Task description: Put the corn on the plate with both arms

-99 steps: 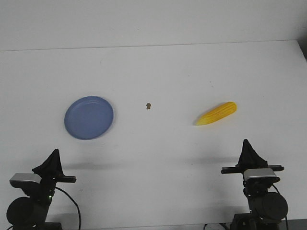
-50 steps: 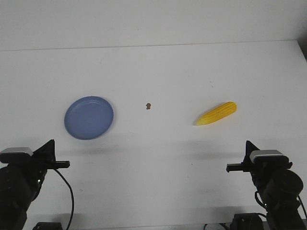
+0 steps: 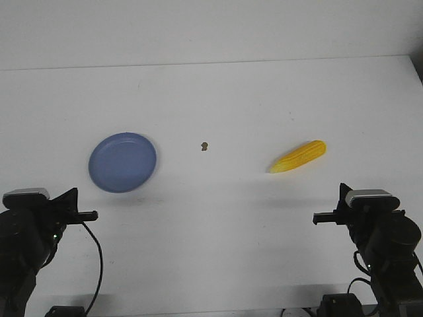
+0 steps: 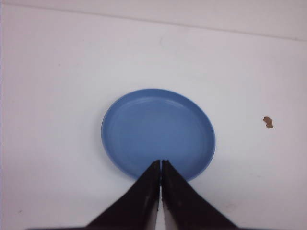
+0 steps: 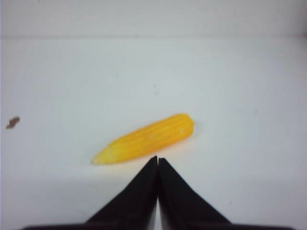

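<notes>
Both arms have risen slightly and tipped forward over the last second at the near table edge, and they have barely shifted in the final half second; the plate and corn have not moved. On the white table (image 3: 218,99), largest to smallest: the left arm (image 3: 26,238) sits at about 8 o'clock from the table centre, the right arm (image 3: 383,241) at about 4 o'clock. The periwinkle plate (image 3: 123,162) lies at 9 o'clock, bare, and the yellow corn cob (image 3: 299,156) lies at 3 o'clock, well apart from it, tapered tip toward the near left. A tiny brown speck (image 3: 205,146) sits between them. In the wrist views the left gripper (image 4: 160,163) and the right gripper (image 5: 157,159) each have their fingers pressed together, holding nothing. The reach has not begun. The risk I judge likeliest: the glossy, tapered cob could roll or squirt sideways if the right gripper descends without opening first, or pinches near the narrow tip.
</notes>
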Robot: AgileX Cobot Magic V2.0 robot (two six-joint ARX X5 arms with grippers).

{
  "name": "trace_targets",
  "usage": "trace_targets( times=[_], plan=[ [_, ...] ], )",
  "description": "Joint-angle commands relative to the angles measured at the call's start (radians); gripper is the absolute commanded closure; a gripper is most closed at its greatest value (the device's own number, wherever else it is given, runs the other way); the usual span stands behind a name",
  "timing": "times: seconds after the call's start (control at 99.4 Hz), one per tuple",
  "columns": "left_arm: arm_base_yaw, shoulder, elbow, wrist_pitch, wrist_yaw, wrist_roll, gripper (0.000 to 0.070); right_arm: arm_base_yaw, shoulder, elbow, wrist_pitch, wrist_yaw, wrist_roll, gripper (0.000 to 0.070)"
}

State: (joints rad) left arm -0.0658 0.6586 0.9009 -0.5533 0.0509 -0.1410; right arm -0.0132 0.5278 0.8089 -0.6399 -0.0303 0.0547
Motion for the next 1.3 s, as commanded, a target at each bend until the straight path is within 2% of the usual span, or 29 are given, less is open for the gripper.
trace_targets(
  times=[0.0, 0.322, 0.342, 0.372, 0.413, 0.423, 0.453, 0.473, 0.513, 0.574, 0.614, 0.775, 0.926, 1.057, 1.147, 1.288],
  plan=[
    [0.0, -0.006, 0.02, 0.008, 0.001, 0.008, 0.0688, 0.001, 0.001, 0.018, 0.016, -0.002, 0.01, 0.07],
    [0.0, -0.039, 0.02, 0.008, 0.001, 0.006, 0.0674, 0.001, 0.001, 0.018, 0.002, -0.003, 0.009, 0.07],
    [0.0, -0.039, 0.02, 0.007, 0.001, 0.003, 0.0654, 0.001, 0.001, 0.018, 0.003, -0.003, 0.009, 0.07],
    [0.0, -0.039, 0.02, 0.005, 0.001, -0.004, 0.0588, 0.001, 0.001, 0.018, 0.003, -0.003, 0.01, 0.0697],
    [0.0, -0.038, 0.02, 0.004, 0.001, -0.01, 0.0447, 0.001, 0.002, 0.018, 0.003, -0.005, 0.01, 0.0677],
    [0.0, -0.038, 0.02, 0.004, 0.001, -0.011, 0.0382, 0.001, 0.002, 0.018, 0.003, -0.006, 0.01, 0.0666],
    [0.0, -0.038, 0.02, 0.003, 0.001, -0.011, 0.0272, 0.001, 0.002, 0.018, 0.003, -0.008, 0.01, 0.0606],
    [0.0, -0.037, 0.02, 0.002, 0.001, -0.011, 0.0185, 0.001, 0.002, 0.018, 0.003, -0.008, 0.01, 0.0541],
    [0.0, -0.034, 0.02, 0.001, 0.001, -0.011, 0.0121, 0.001, 0.002, 0.018, 0.003, -0.008, 0.01, 0.0368],
    [0.0, -0.032, 0.02, -0.005, 0.001, -0.011, 0.0115, 0.001, 0.002, 0.018, 0.003, -0.015, 0.01, 0.0089],
    [0.0, -0.031, 0.02, -0.007, 0.001, -0.011, 0.0115, 0.001, 0.002, 0.018, 0.004, -0.022, 0.01, 0.0],
    [0.0, -0.032, 0.02, -0.008, 0.001, -0.013, 0.0113, 0.001, 0.002, 0.018, 0.003, -0.023, 0.01, 0.0],
    [0.002, 0.019, 0.032, 0.005, 0.001, -0.058, 0.0112, 0.001, 0.002, 0.018, 0.003, -0.023, 0.01, 0.0],
    [0.033, 0.159, 0.086, 0.003, 0.001, -0.063, 0.0112, 0.001, 0.002, 0.018, 0.003, -0.023, 0.01, 0.0],
    [0.071, 0.285, 0.148, -0.003, 0.006, -0.095, 0.0109, 0.001, 0.002, 0.018, 0.003, -0.023, 0.01, 0.0],
    [0.145, 0.473, 0.238, -0.003, 0.09, -0.116, 0.011, 0.001, 0.002, 0.018, 0.002, -0.023, 0.009, 0.0]
  ],
)
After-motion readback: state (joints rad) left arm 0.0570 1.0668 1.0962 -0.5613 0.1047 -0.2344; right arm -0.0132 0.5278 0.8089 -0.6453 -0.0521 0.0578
